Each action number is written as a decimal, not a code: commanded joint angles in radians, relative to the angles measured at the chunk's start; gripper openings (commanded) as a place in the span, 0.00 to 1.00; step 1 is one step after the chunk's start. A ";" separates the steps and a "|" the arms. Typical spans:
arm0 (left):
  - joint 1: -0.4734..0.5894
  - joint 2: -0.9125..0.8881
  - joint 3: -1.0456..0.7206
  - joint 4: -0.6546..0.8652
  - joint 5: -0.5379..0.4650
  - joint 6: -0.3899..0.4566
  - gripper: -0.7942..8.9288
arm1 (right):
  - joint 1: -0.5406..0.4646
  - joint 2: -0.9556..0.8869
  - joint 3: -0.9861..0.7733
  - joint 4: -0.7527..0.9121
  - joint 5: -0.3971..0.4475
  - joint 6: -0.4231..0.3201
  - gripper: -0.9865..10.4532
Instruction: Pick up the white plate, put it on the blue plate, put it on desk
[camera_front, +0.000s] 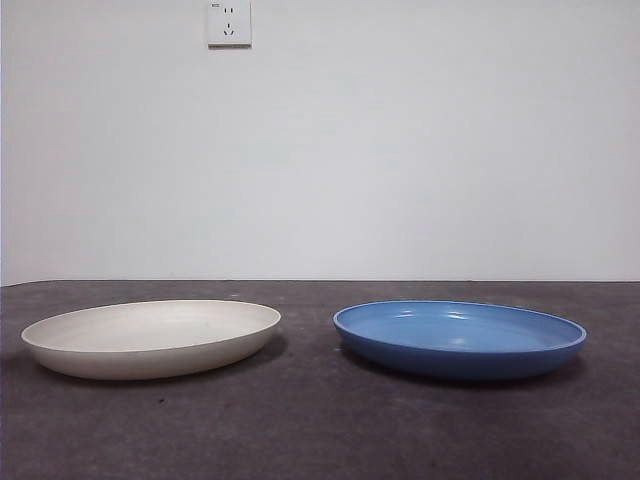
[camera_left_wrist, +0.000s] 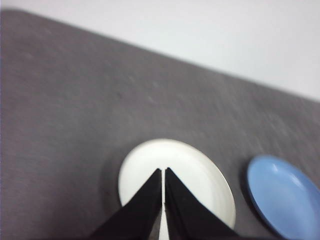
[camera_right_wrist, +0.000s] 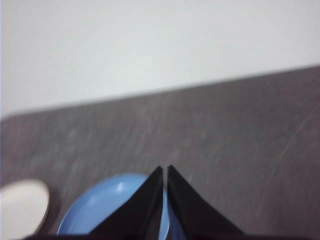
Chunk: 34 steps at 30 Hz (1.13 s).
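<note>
Light is soft and even in the front view, which is sharp; the white plate (camera_front: 150, 338) and the blue plate (camera_front: 460, 338) cast faint shadows on the bench (camera_front: 320, 430). The blue plate shows small glossy highlights. Both wrist views are blurred and streaky; beyond the left end effector (camera_left_wrist: 164, 170) and right end effector (camera_right_wrist: 165, 167) the bench is smeared.

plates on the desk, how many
2. The white plate lies on the desk at the left of the front view, the blue plate beside it at the right, apart; none looks hidden.
</note>
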<state>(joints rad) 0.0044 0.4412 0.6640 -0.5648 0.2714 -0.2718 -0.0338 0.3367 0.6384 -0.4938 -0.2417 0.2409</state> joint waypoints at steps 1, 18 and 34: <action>0.002 0.077 0.070 -0.041 0.069 0.085 0.09 | -0.001 0.098 0.094 -0.084 -0.069 -0.085 0.09; -0.075 0.298 0.274 -0.349 0.229 0.283 0.09 | 0.081 0.414 0.321 -0.471 -0.267 -0.295 0.09; -0.078 0.300 0.274 -0.342 0.227 0.277 0.56 | 0.098 0.414 0.321 -0.472 -0.263 -0.277 0.45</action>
<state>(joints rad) -0.0708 0.7334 0.9173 -0.9188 0.4961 -0.0086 0.0620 0.7448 0.9401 -0.9703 -0.5026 -0.0444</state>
